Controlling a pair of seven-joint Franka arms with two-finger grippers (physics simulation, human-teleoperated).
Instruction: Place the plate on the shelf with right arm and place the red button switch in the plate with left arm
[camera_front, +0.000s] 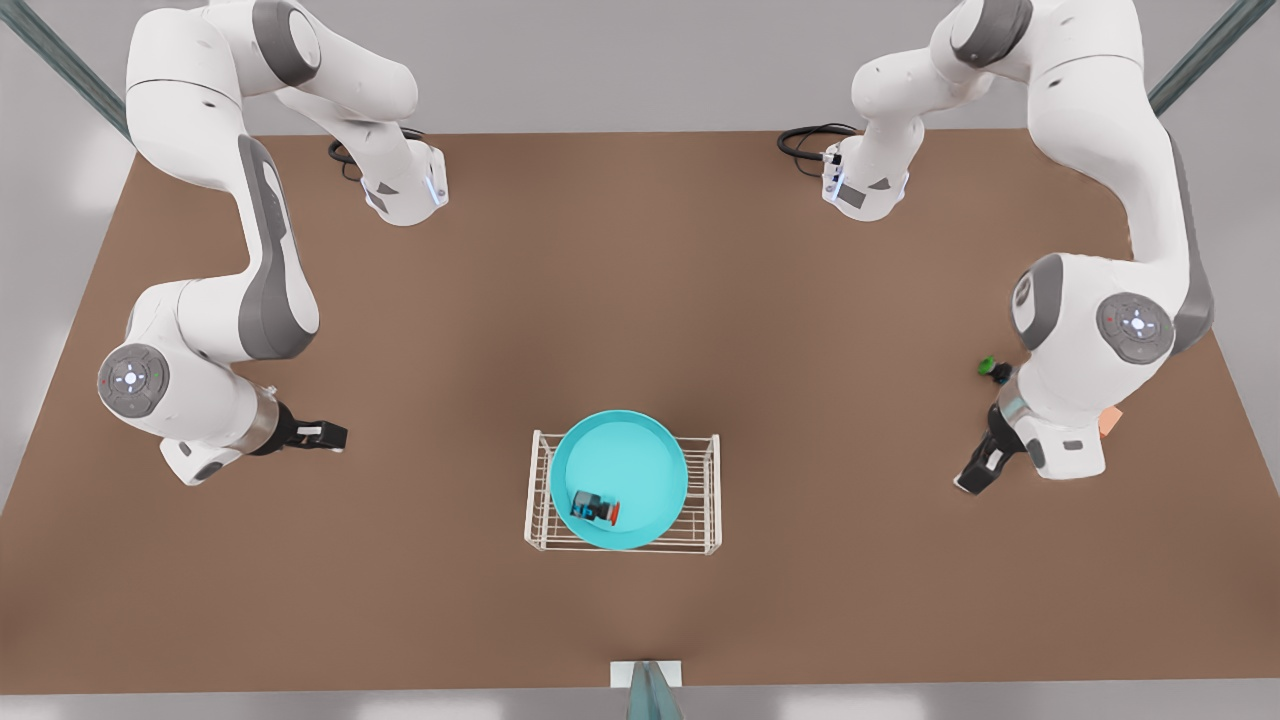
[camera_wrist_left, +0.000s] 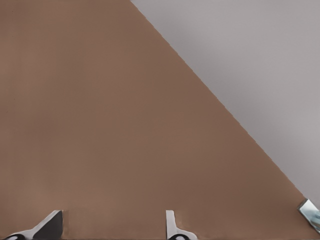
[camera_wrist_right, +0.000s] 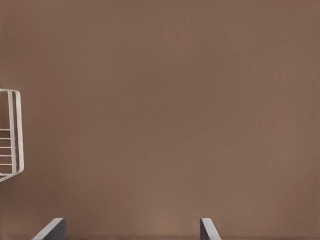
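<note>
The turquoise plate rests on top of the white wire shelf near the table's front middle. Inside the plate, toward its near-left rim, lies the red button switch, a black box with its red cap pointing to the front view's right. My left gripper hangs open and empty at the front view's right, well away from the shelf. At the front view's left, my right gripper is open and empty, pointing toward the shelf, whose corner shows in the right wrist view.
A green-capped switch and an orange cube lie beside the left arm at the front view's right. A metal post stands at the table's front edge. Black cables lie by both arm bases at the back.
</note>
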